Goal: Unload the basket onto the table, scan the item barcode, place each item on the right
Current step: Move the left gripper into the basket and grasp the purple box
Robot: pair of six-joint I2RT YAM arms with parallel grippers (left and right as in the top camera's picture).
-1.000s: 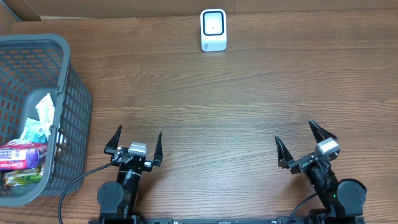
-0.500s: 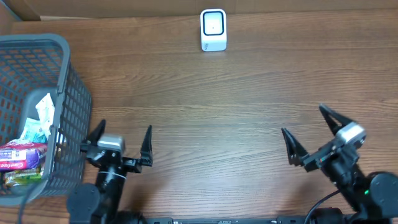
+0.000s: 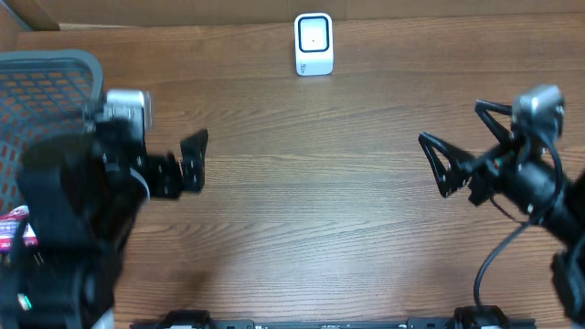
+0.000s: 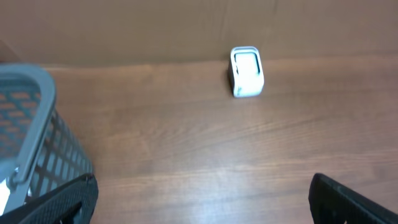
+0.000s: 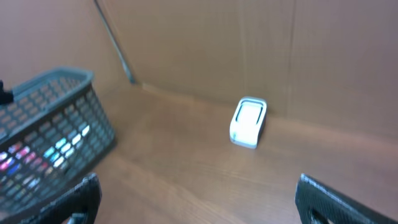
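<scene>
While both arms hang above the near half of the table (image 3: 311,228), the whole middle of it lies bare between them, a wide stretch of dark wood grain with room to swing either way. The left gripper (image 4: 205,208) has its fingers spread as wide as they go and holds nothing; the left wrist view shows only their two black tips at the bottom corners. The right gripper (image 3: 450,122) is splayed just as wide and is also empty, well out toward the right edge. At the left edge stands the grey mesh basket (image 3: 64,57), its rim partly covered from above by the bulk of the left arm (image 3: 64,210). The packets (image 5: 37,152) to be scanned lie inside it, blurred patches of red, white and green seen through the mesh, so I cannot tell one from another. The small white scanner (image 3: 313,43) stands upright near the far edge, about mid-width, well apart from the basket and from both grippers. Behind that edge rises a plain brown cardboard wall (image 4: 155,25), closing off the back of the table.
</scene>
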